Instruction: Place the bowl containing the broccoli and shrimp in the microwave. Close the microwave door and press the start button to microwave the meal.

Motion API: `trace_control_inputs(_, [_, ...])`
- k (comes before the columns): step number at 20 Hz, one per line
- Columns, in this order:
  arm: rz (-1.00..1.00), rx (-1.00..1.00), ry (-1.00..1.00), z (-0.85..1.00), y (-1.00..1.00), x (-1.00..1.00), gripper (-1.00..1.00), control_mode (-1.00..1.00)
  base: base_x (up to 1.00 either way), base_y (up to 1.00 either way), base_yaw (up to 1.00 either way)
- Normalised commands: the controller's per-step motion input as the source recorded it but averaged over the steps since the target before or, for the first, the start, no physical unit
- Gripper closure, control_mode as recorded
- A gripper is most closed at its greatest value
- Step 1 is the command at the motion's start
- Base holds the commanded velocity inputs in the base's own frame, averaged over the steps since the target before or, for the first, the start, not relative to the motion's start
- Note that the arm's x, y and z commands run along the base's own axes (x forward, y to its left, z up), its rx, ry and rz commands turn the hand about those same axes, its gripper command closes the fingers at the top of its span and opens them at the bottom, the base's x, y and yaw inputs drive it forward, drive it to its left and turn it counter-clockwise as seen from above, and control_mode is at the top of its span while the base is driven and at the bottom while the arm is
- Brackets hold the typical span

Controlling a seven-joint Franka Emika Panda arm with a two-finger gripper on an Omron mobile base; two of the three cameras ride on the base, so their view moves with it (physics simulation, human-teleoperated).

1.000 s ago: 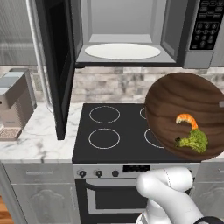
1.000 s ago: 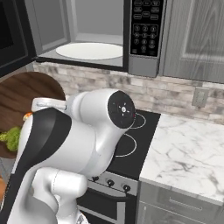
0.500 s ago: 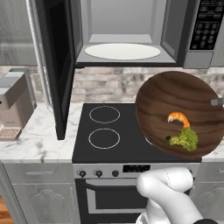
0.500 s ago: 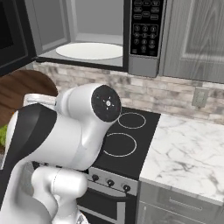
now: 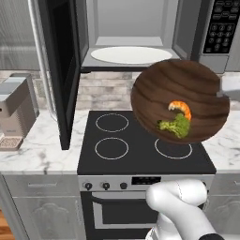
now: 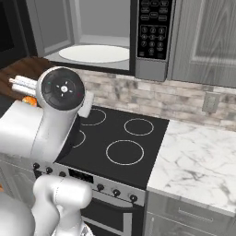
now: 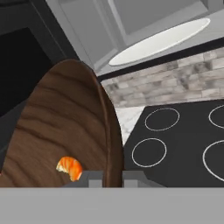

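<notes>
The dark wood-grain bowl (image 5: 187, 89) hangs tilted above the black cooktop, below and to the right of the microwave's opening. Inside it lie the green broccoli (image 5: 176, 126) and the orange shrimp (image 5: 180, 108). My gripper (image 7: 112, 178) is shut on the bowl's rim (image 7: 109, 131), and the shrimp (image 7: 70, 167) shows just beside the fingers. The microwave (image 5: 131, 28) stands open with its white turntable plate (image 5: 131, 54) bare. Its door (image 5: 61, 70) is swung out to the left. The black keypad (image 5: 222, 26) is at the upper right.
A black cooktop (image 5: 140, 140) with ring burners lies under the bowl, with oven knobs at its front. A grey appliance (image 5: 16, 110) sits on the marble counter at the left. More marble counter (image 6: 198, 156) extends to the right, below a wall outlet (image 6: 211, 102).
The bowl, held in my gripper, has moved left and a little upward, closer to the microwave's opening. The broccoli and shrimp stayed inside it.
</notes>
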Motion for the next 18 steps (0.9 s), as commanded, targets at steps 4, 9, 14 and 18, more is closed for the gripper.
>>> trace_control_inputs(4, [-0.33,0.0,0.08,0.29,0.19,0.18,1.0,-1.0,0.0,0.0,0.0])
trace_control_inputs(9, [-0.27,0.12,-0.02,0.02,0.02,0.01,1.0,-1.0,0.0,0.0,0.0])
trace_control_inputs(14, [-0.18,0.36,-0.16,0.0,0.0,0.0,1.0,-1.0,0.0,0.0,0.0])
trace_control_inputs(18, [-0.1,0.38,-0.14,0.0,0.0,0.0,1.0,-1.0,0.0,0.0,0.0])
